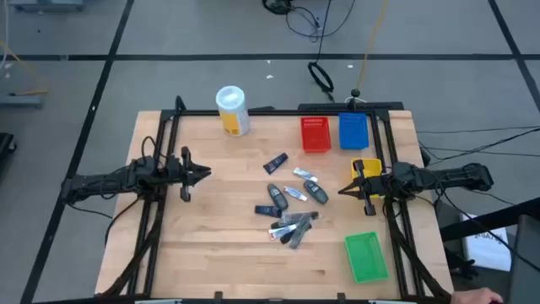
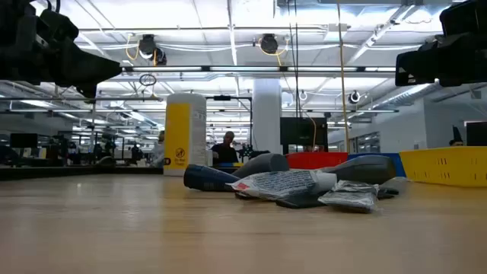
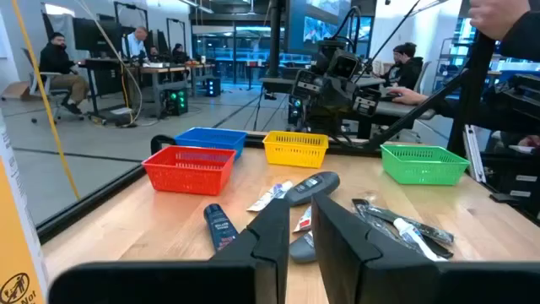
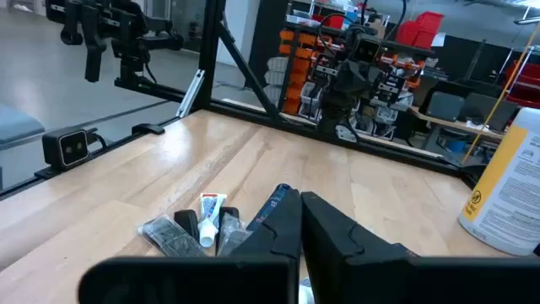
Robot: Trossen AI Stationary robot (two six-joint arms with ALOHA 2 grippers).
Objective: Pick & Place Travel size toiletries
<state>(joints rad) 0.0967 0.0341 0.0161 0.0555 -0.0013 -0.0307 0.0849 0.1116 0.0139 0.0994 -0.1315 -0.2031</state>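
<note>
High view: wooden table point(image 1: 211, 245) with a loose cluster of toiletries point(image 1: 291, 207) near its middle, well apart from the left arm but close to the right gripper. Left gripper point(image 1: 201, 174) at the left side of the table, above the surface, fingers drawn almost together, nothing between them. Right gripper point(image 1: 344, 189) at the right side, just beside the yellow bin point(image 1: 366, 168), fingers shut, holding nothing. Red bin point(image 1: 315, 133) and blue bin point(image 1: 353, 130) side by side at the far edge, green bin point(image 1: 366, 256) at the near right corner, white canister point(image 1: 233, 111) with a yellow label standing upright at the far edge.

Low view: toiletries point(image 2: 297, 185) lying flat in a heap on the tabletop, canister point(image 2: 186, 135) upright behind them, both arms dark at the upper corners, clear of the table.

Left wrist view: own fingers point(image 3: 270, 232) nearly closed, only a narrow slit left, empty. Dark blue tube point(image 3: 219, 226) just ahead on the wood, sachets point(image 3: 405, 226) and a grey bottle point(image 3: 310, 186) beyond it, four bins in a row farther off.

Right wrist view: own fingers point(image 4: 333, 228) pressed together, empty. White tube point(image 4: 210, 216) and grey sachet point(image 4: 169, 236) just ahead of the tips, canister point(image 4: 510, 181) off to one side.
</note>
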